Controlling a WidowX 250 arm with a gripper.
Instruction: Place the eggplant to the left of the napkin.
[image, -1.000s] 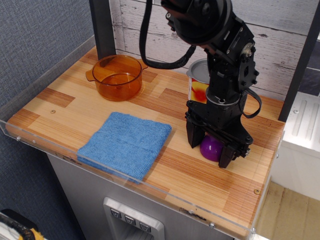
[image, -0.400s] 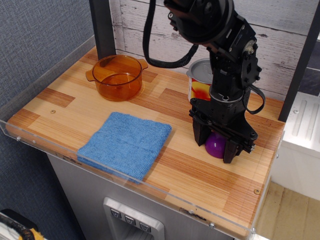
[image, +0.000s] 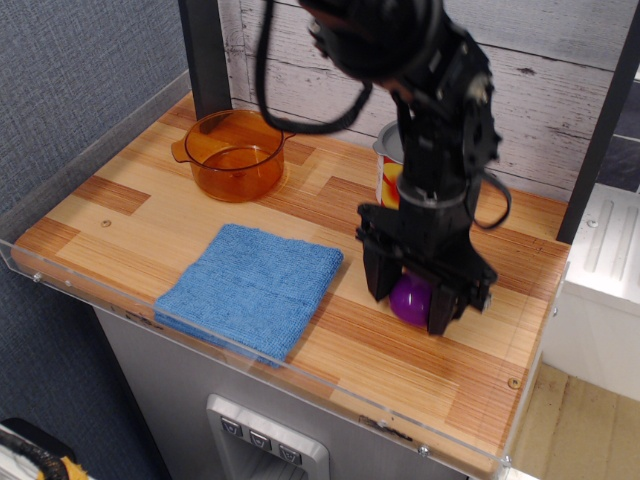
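A black robot gripper (image: 408, 308) stood over the small glossy purple toy eggplant (image: 409, 299) at the right of the wood-plank table (image: 130, 215), its two fingers closed in on either side of the fruit's round body. The eggplant sat low between the fingers, at or just above the tabletop; whether it had cleared the wood could not be told from this angle, and its green cap was hidden by the wrist.

The toy looked light and rigid, likely hollow plastic, with a slick, curved skin that could squirt out of a loose or off-centre pinch. The widest part of the bulb, where the fingers sat, appeared the sounder place to hold it, with the grip kept level.

The square light-blue terry napkin (image: 253, 286) lay flat near the front edge, just beside the gripper on its left in the picture and apart from it. Bare wood lay on the napkin's far side, toward the clear acrylic guard (image: 60, 185) at the table's left end, which is where the task wanted the eggplant; the carry would have to pass across or around the cloth.

An amber translucent two-handled pot (image: 234, 153) stood at the back left, and nothing showed inside it. A red and yellow metal can (image: 390, 170) stood behind the arm, mostly hidden, its contents not visible.
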